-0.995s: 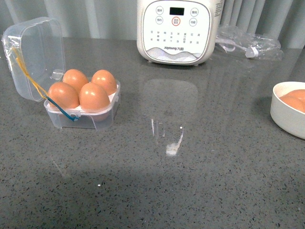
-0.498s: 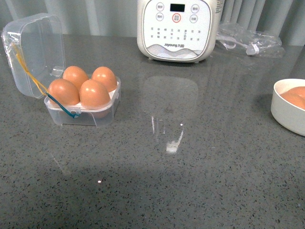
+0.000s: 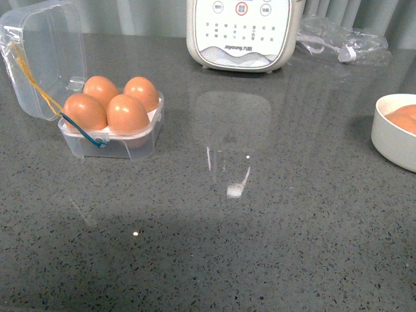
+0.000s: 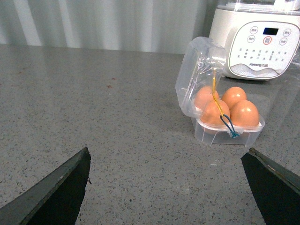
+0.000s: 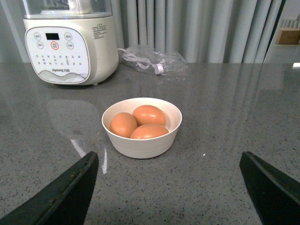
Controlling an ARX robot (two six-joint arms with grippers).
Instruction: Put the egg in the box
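Both grippers are released and hold nothing: the left gripper [image 4: 168, 154] shows its two dark fingers [image 4: 56, 192] wide apart above the bare surface, and the right gripper [image 5: 168, 157] is spread in the same way, with its fingers [image 5: 61, 192] at either side of the white bowl [image 5: 140, 145] but well apart from it. Everything stands on a grey speckled countertop [image 3: 292, 227], which is glossy and reflects the things behind. At the far edge, near the middle, stands a white electric cooker [image 3: 242, 36] with a panel of round buttons, and a pale curtain [image 5: 197, 28] hangs behind it. On the robot's left side sits the box [image 3: 110, 146], clear plastic, with its domed lid [image 3: 45, 58] open and tilted back on the hinge. Each cell of its white tray holds an orange-brown egg [image 3: 127, 114], four in total, so the box is full. The bowl is on the right side, well apart from the box, and three more brown eggs [image 5: 149, 115] lie in it, touching one another. Just beside the cooker lies a crumpled clear plastic bag [image 3: 344, 42] with something white inside. A yellow band [image 3: 32, 84] runs across the lid, and a teal band [image 3: 81, 130] joins it at the box's front corner.
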